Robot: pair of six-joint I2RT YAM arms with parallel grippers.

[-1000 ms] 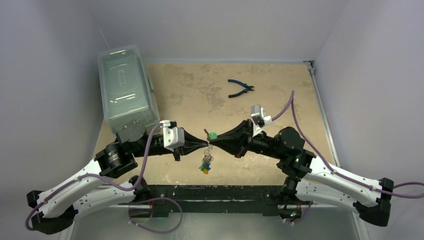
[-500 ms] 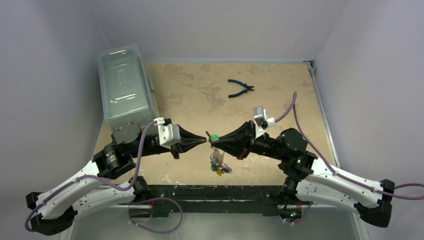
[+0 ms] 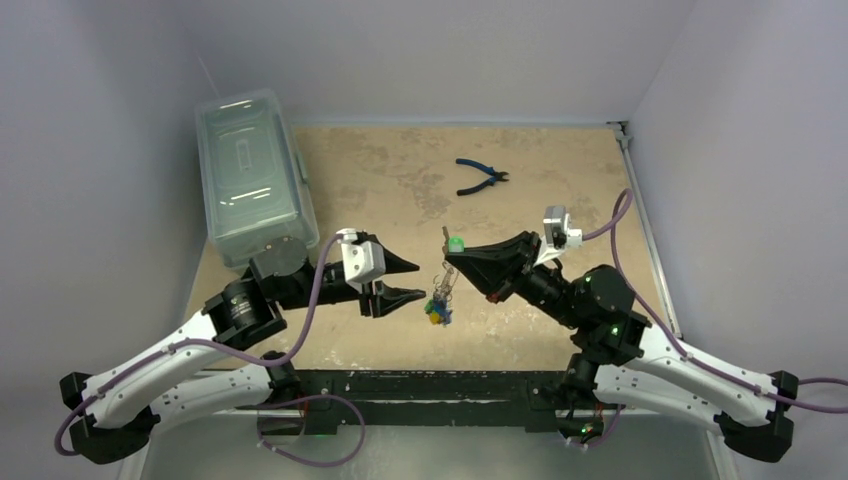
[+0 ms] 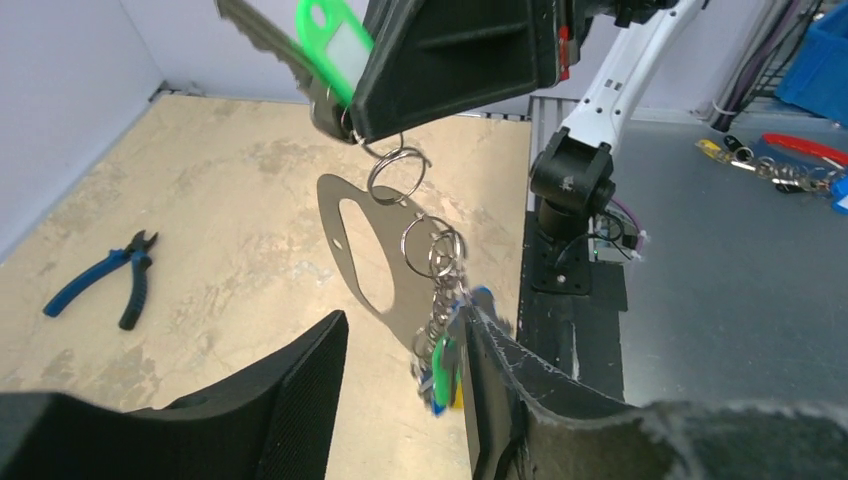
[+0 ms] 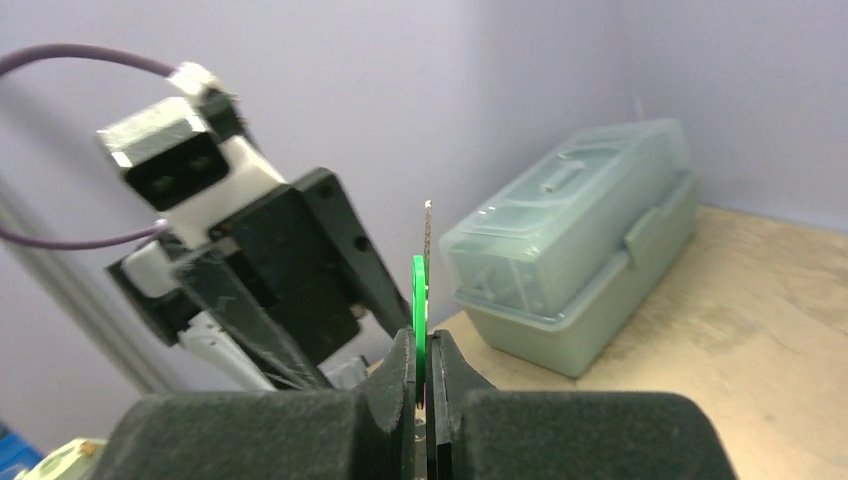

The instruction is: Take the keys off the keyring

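Above the near middle of the tan tabletop (image 3: 380,190), the pale silver oval keyring plate (image 4: 408,305) hangs from a chain of small wire rings (image 4: 412,160). A bunch of green, yellow and blue keys (image 4: 445,365) dangles at the chain's lower end. My right gripper (image 5: 420,345) is clamped on the green-tagged key (image 4: 330,35) at the top of the chain. My left gripper (image 4: 405,375) stands spread wide, and the bunch hangs just beyond its fingertips, close to one finger. Blue-handled pliers (image 3: 482,177) and a clear lidded plastic box (image 3: 250,170) lie further back.
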